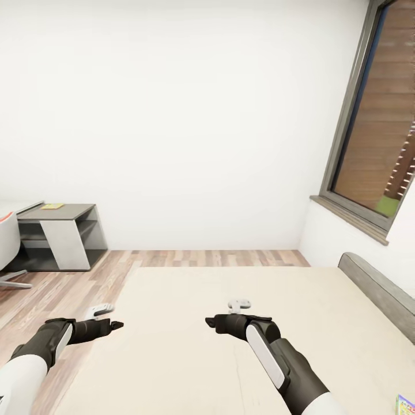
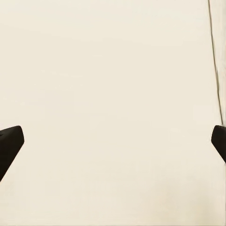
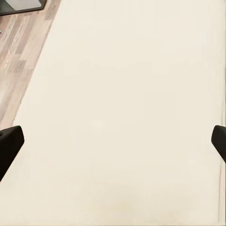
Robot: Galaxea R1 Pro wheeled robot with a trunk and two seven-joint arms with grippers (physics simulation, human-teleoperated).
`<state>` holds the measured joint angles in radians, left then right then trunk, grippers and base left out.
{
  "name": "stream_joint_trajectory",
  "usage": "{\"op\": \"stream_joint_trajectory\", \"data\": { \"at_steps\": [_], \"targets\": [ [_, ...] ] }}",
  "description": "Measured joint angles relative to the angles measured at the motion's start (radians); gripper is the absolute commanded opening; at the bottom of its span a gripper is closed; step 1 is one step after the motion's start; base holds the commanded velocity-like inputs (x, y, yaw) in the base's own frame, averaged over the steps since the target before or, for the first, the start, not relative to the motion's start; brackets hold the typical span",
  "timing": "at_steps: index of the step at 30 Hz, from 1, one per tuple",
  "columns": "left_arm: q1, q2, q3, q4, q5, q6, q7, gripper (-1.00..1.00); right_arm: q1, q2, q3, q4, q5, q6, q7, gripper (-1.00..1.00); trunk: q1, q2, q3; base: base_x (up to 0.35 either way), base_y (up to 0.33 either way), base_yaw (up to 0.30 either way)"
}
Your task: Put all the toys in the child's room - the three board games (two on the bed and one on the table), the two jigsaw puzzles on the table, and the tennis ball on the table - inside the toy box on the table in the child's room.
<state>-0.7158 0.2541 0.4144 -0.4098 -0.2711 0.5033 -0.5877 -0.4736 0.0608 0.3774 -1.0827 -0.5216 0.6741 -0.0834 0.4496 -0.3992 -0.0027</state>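
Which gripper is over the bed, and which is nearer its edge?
Both hang open over the bed; the left gripper is nearer its floor-side edge, the right gripper farther in.

head high, wrists down; shared bed (image 1: 190,346)

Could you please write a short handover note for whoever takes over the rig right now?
Left claw: open, empty, above the bed's left edge.
Right claw: open, empty, over the bed.
Things: a colourful box corner peeks in at the bed's lower right, likely a board game. A flat yellow item lies on the dark-grey cabinet at far left.
Done: nothing confirmed from here; the toy box is only partly in view.
Left: turn right towards that box, grasp it, carry it to the table.
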Motion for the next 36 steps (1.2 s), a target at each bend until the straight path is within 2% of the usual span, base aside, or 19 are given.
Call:
{"op": "stream_joint_trajectory", "data": {
  "at_steps": [36],
  "targets": [
    [0.000, 0.000, -0.001, 0.000, -0.001, 0.001, 0.001, 1.00, 0.000, 0.001, -0.002, 0.001, -0.006, -0.002, -0.001, 1.00, 0.000, 0.000, 0.000, 0.000, -0.219, 0.000]
  ]
}}
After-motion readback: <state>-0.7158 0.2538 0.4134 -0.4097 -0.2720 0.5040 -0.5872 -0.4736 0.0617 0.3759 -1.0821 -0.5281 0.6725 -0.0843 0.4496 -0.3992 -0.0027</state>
